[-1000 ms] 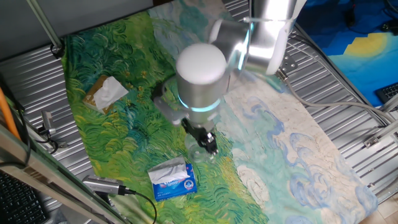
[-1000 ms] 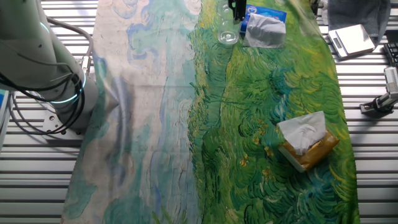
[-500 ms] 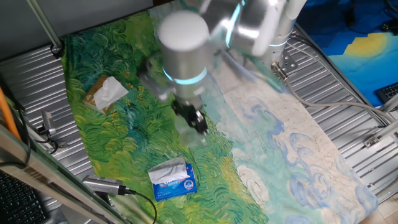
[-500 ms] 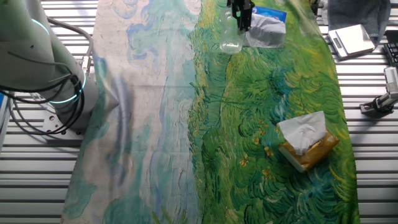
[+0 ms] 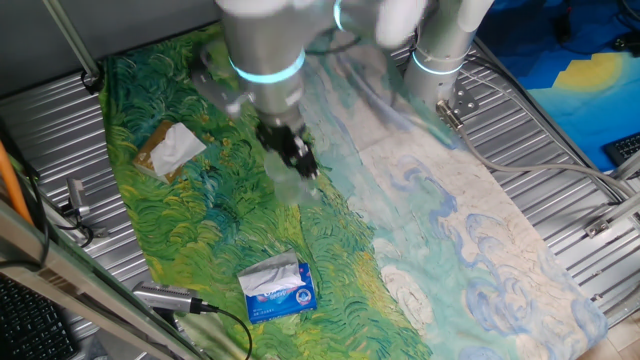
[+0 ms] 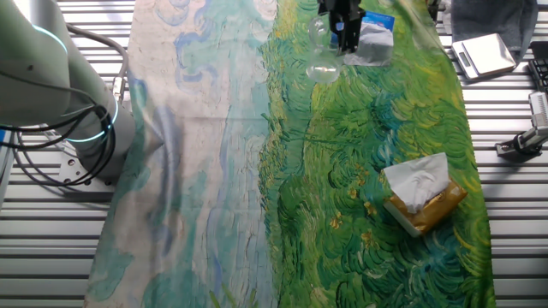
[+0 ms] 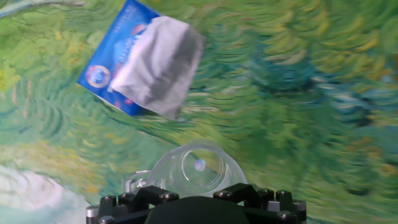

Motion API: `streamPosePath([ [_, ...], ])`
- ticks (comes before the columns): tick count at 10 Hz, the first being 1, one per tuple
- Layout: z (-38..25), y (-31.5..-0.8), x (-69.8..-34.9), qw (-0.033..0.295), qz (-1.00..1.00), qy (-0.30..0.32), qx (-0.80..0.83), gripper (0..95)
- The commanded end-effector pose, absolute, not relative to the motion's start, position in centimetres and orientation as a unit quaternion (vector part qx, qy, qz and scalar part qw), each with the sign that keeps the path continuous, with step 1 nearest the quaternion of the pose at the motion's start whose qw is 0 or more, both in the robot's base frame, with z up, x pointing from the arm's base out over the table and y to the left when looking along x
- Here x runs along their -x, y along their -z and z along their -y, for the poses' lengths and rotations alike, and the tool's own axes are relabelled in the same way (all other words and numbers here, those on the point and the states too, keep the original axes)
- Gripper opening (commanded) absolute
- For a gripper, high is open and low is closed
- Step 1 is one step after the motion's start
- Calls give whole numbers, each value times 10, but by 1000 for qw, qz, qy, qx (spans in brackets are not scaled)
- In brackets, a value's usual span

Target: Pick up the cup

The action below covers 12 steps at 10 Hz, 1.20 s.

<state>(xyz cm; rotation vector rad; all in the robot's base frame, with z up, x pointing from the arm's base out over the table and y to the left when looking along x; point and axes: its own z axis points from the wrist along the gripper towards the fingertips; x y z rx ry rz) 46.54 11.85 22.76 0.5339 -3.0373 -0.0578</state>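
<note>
The clear plastic cup hangs in my gripper, lifted off the painted cloth. The gripper is shut on the cup's rim. In the other fixed view the cup sits just below the black fingers of the gripper, beside the tissue packet. In the hand view I look down into the cup, its round bottom plain between the two black finger bases of the gripper at the lower edge.
A blue-and-white tissue packet lies on the cloth near the front; it also shows in the other fixed view and the hand view. A brown tissue box stands at the left. A small scale sits off the cloth.
The arm has risen and swung away from the tissue packet toward the back left, carrying the cup with it off the cloth.
</note>
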Motion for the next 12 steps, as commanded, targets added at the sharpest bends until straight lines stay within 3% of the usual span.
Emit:
streamPosePath([
  [1, -100, -243, -458, 31, 983, 17, -181, 0],
  [7, -76, -272, -448, 36, 979, 13, -202, 0],
  [12, -77, -273, -447, 36, 978, 12, -205, 0],
])
